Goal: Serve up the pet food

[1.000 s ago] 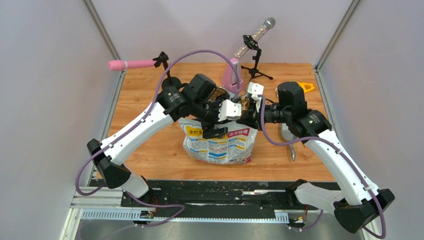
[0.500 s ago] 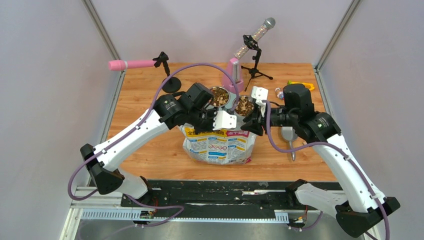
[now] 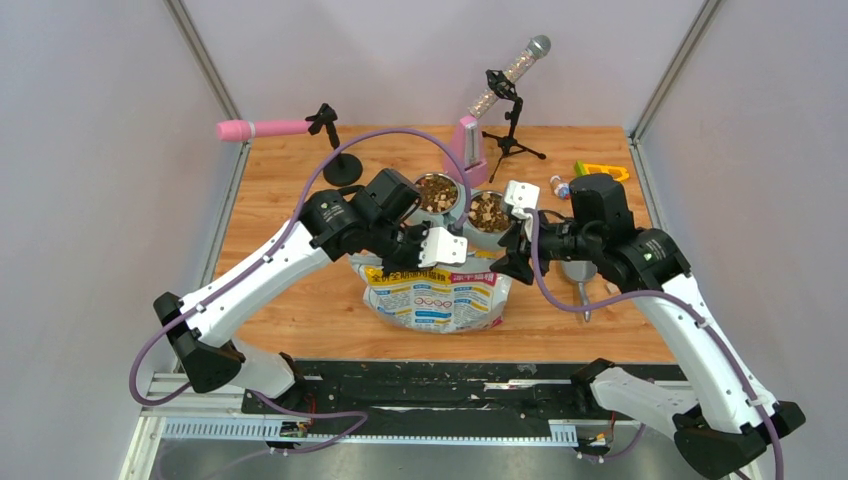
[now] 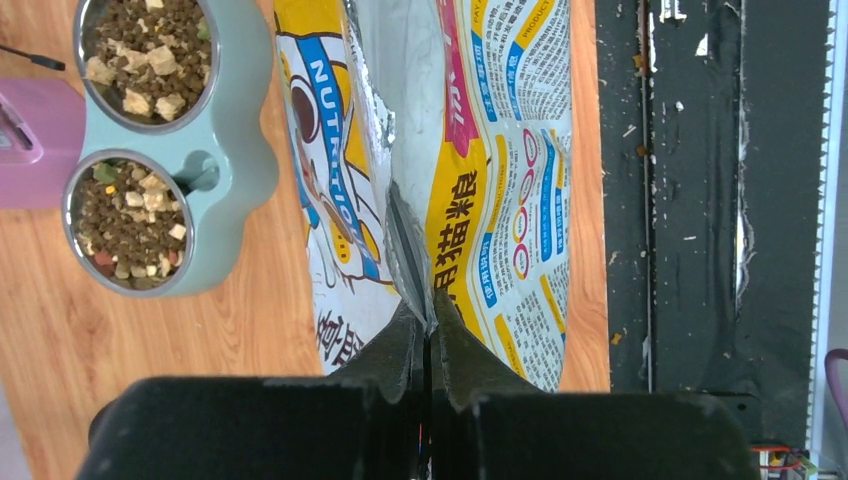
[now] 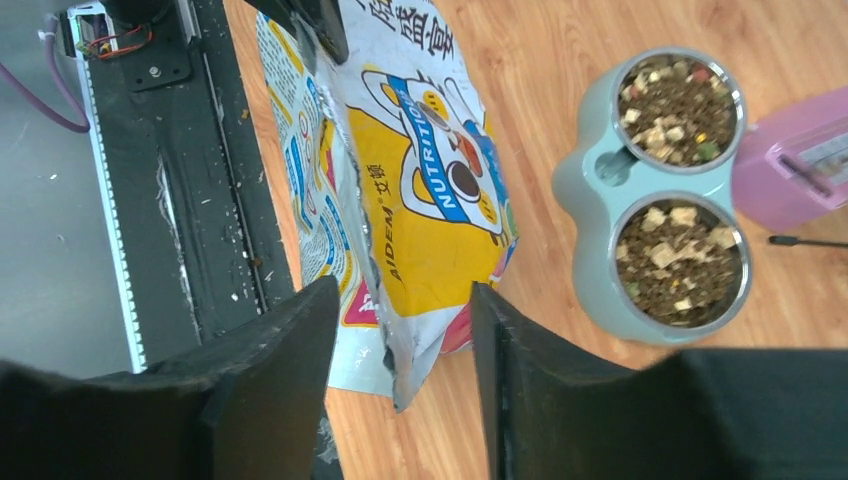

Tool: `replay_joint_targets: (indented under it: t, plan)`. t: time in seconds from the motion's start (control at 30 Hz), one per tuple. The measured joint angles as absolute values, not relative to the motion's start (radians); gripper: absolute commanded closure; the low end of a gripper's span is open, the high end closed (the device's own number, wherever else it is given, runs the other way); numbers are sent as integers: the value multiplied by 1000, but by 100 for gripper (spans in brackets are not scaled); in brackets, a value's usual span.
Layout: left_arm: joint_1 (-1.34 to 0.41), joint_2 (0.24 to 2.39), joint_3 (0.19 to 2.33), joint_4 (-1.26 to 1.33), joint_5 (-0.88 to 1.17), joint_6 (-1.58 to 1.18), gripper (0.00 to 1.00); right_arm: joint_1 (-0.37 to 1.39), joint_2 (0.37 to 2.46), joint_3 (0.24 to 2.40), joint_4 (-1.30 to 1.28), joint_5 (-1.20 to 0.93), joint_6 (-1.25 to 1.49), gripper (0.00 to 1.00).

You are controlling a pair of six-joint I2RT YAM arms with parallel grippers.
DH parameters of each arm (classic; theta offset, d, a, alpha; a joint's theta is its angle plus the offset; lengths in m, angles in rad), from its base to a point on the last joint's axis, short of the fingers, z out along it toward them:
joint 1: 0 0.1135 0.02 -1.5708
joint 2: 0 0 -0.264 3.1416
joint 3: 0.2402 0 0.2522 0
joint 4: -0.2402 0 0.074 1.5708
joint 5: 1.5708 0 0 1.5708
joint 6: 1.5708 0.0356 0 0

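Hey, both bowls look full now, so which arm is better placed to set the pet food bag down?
Left. The left gripper is shut on the top edge of the pet food bag; the right gripper hangs open near it, holding nothing.

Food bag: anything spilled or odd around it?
No kibble shows on the wooden table; the pet food sits in the twin bowl. The bag is pinched by the left gripper alone, the right gripper open. Small crumbs dot the black base rail.

top view high behind the arms point(image 3: 270, 262), wrist views close overhead, sharing bag point(image 4: 500, 150) and bowls point(image 5: 598, 185)
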State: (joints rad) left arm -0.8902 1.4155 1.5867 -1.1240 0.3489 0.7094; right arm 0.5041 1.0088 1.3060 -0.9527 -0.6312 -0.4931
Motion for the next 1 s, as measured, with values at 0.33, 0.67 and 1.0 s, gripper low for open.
replay_joint_targets:
  t: [0.33, 0.67, 1.0]
  plan:
    - [-891, 1415, 1607, -1171, 356, 751, 100, 507, 1060, 1303, -989, -622, -500, 100]
    - [-896, 1415, 1619, -1155, 350, 679, 100, 487, 1073, 1318, -996, -622, -550, 78]
    - [-889, 1415, 1618, -1149, 363, 511, 100, 449, 1192, 1341, -1005, -736, -670, 60]
